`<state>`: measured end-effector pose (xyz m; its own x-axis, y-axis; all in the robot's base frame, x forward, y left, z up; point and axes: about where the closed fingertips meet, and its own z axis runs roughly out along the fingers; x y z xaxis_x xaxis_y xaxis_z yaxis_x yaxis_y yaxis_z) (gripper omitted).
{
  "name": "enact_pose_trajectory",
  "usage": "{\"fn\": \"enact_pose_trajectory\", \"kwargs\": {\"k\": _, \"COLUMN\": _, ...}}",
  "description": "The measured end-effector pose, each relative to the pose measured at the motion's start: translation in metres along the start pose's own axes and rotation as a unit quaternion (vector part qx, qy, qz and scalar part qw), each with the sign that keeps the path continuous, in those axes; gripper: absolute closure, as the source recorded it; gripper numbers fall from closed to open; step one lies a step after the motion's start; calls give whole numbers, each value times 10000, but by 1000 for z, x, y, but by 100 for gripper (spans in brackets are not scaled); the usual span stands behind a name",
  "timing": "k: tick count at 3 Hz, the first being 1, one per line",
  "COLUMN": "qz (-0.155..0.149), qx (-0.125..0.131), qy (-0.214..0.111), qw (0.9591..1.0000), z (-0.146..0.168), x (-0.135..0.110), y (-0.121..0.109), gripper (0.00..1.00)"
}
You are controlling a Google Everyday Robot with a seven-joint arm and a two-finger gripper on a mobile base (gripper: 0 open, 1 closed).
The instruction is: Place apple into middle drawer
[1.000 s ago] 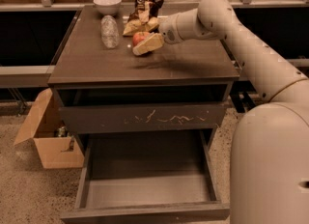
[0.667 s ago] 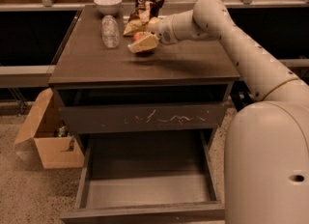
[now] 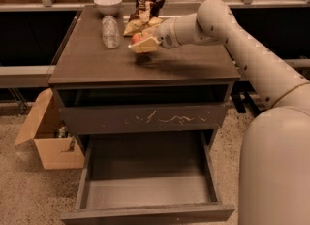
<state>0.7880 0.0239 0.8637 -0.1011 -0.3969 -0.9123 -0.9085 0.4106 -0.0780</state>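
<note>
The red apple [image 3: 136, 38] lies at the back middle of the dark cabinet top [image 3: 87, 64], just in front of the snack bag. My gripper [image 3: 144, 45] reaches in from the right and is right at the apple, covering its right and lower side. A shadow lies on the top beneath the gripper. The middle drawer [image 3: 145, 190] is pulled wide open at the bottom of the cabinet, its grey floor bare and its plain front panel [image 3: 145, 214] nearest me.
A brown-and-tan snack bag [image 3: 145, 7], a white bowl [image 3: 107, 1] and a clear plastic bottle [image 3: 110, 31] lying down share the top. The drawer with scratched front [image 3: 145, 119] is shut. An open cardboard box [image 3: 48, 139] stands at the left. My body [image 3: 276, 170] fills the right.
My gripper has shifted slightly left toward the apple. The apple, the drawer and the other things have not moved.
</note>
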Motion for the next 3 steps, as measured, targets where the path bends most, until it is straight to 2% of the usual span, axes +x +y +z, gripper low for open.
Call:
{"fn": "enact_pose_trajectory", "kwargs": {"k": 1, "qz": -4, "qx": -7, "qy": -1, "qw": 10000, "z": 0, "x": 0, "y": 1, "gripper": 100}}
{"fn": "enact_pose_trajectory", "kwargs": {"k": 2, "qz": -4, "qx": -7, "qy": -1, "qw": 10000, "z": 0, "x": 0, "y": 1, "gripper": 100}}
{"fn": "enact_pose_trajectory", "kwargs": {"k": 3, "qz": -167, "qx": -140, "qy": 13, "qw": 9998, "z": -5, "x": -6, "y": 11, "gripper": 100}}
